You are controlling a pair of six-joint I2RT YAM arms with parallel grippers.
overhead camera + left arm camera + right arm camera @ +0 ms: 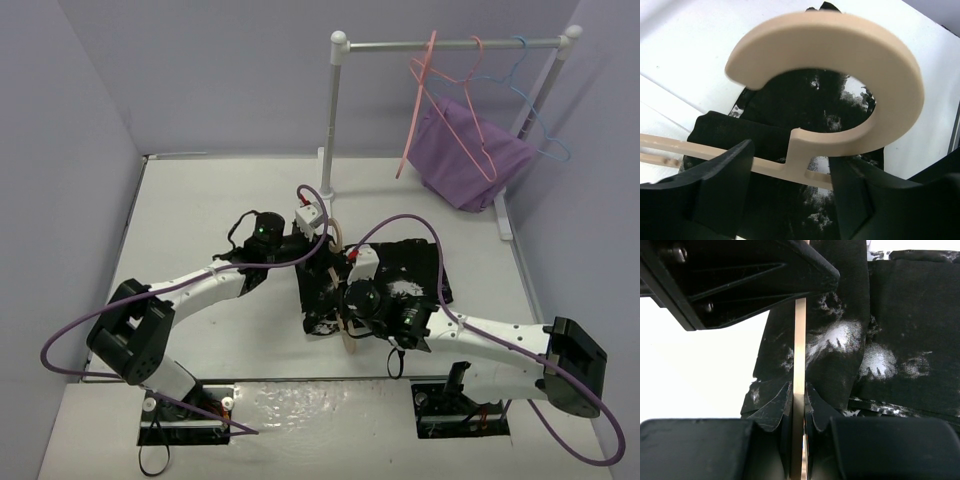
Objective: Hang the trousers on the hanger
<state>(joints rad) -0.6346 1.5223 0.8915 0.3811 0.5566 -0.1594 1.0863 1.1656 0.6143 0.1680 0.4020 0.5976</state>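
Hanger (875, 60) gripped edge-on by clenched right claw (798, 415), positioned over left edge of trousers (410, 275). Trousers laid flat on table (200, 210), centre-right, between both arms. Left claw (790, 167) released: fingers spread wide either side of hanger neck, below hook.

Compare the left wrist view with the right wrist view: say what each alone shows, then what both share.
Only the left wrist view: the hanger's thick curved hook, face-on, the left gripper's jaws apart either side of its neck. Only the right wrist view: the right gripper clamped on the hanger's bar, seen edge-on. Both: the hanger and the speckled black trousers beneath it.
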